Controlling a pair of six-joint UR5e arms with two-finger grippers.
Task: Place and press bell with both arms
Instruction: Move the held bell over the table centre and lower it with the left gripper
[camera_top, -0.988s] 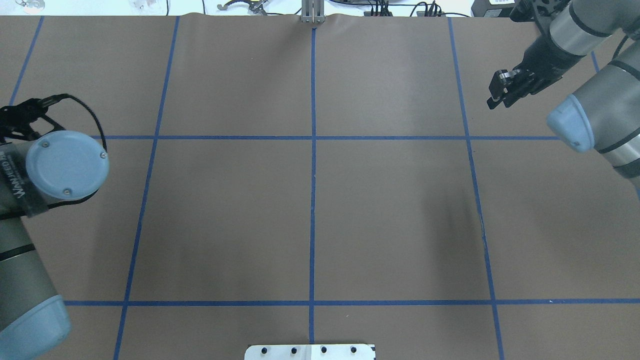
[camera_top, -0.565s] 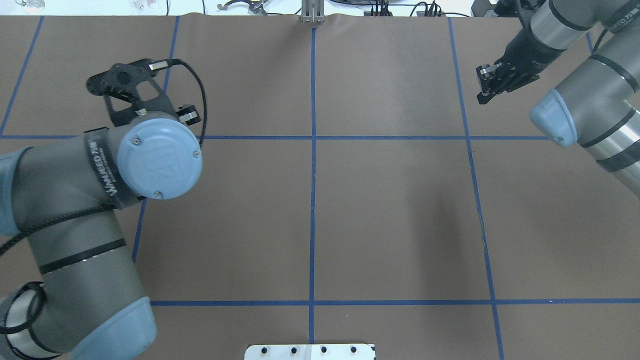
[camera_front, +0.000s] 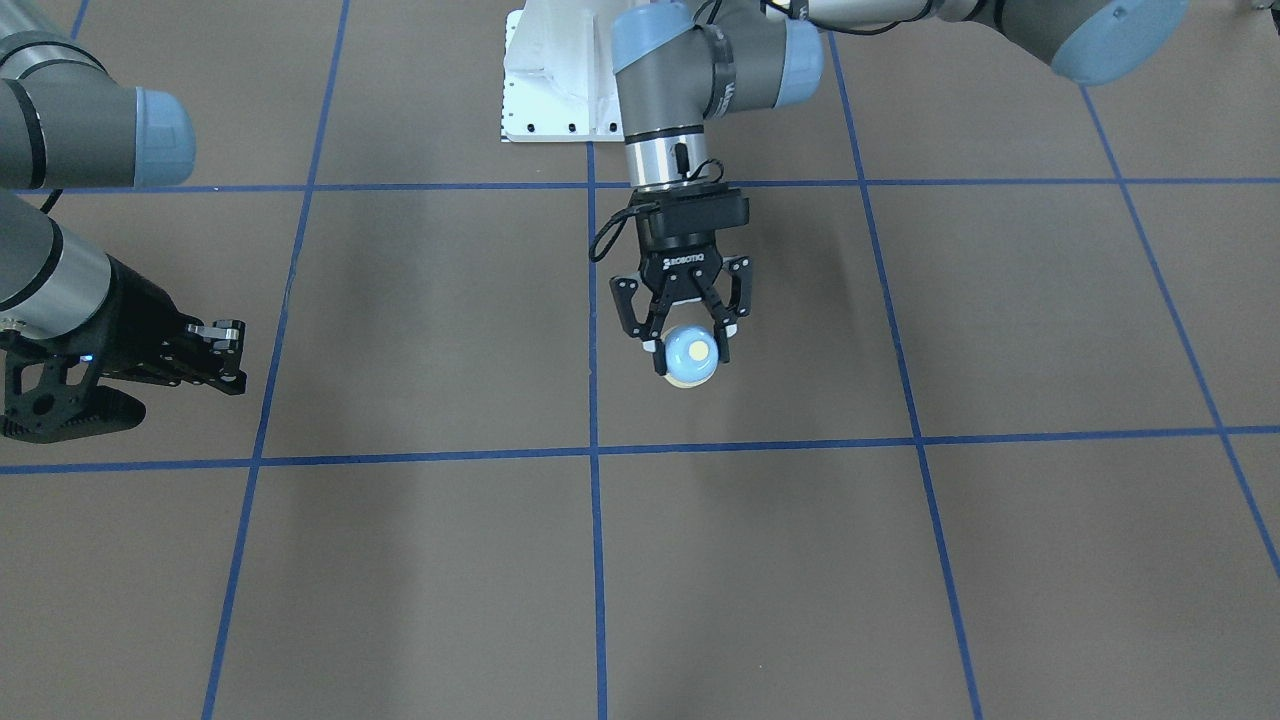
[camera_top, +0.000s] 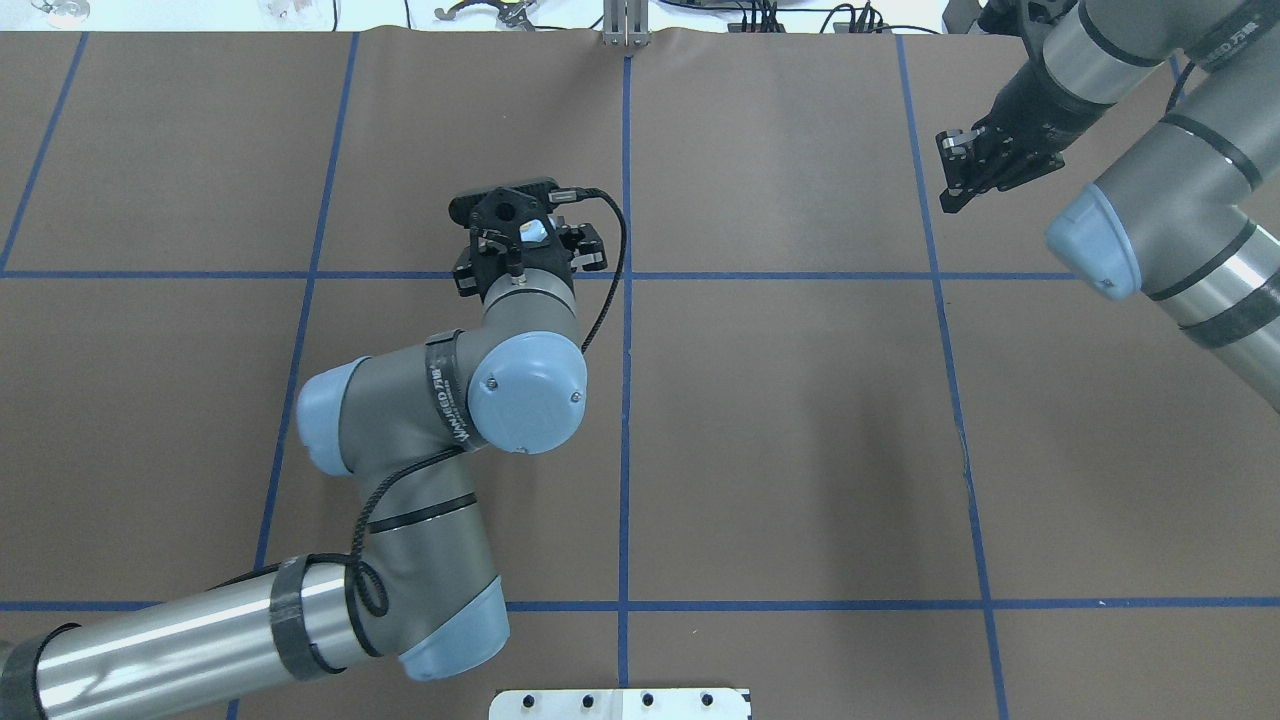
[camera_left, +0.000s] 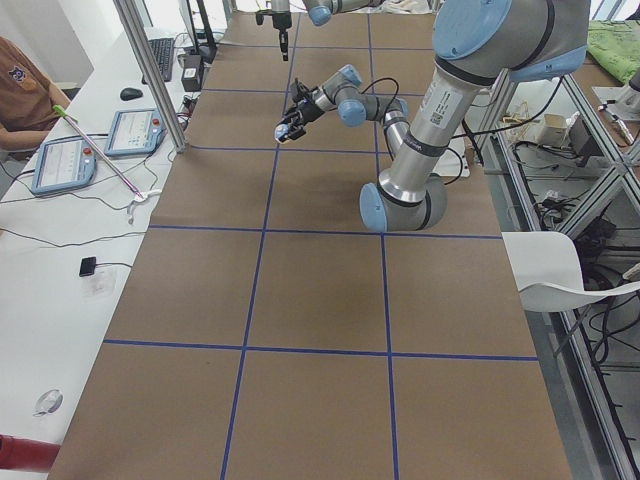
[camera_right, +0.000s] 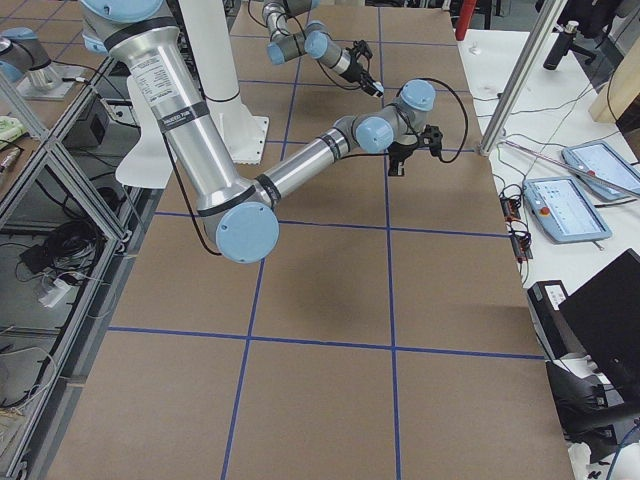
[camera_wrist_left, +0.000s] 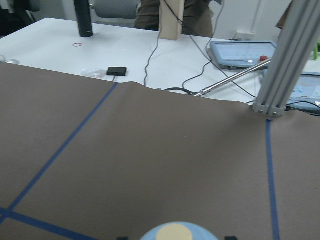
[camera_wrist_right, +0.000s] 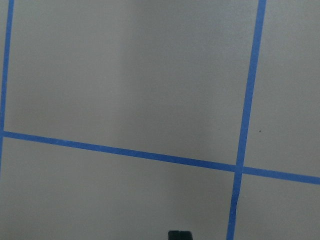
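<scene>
My left gripper is clamped on the bell, one finger on each side of its blue dome. The cream button on top faces up and nothing is on it. I hold the bell near the middle of the brown table, just beside the long blue line, on my left side of it. Its bottom does not touch the table. My right gripper is far off at the side, and its fingers look pressed together with nothing in them. I think the bell is small, light and hard. Its round top looks smooth, so it may slip. I think the best place to hold it is low on the sides, near the cream rim, with the button free to press.
</scene>
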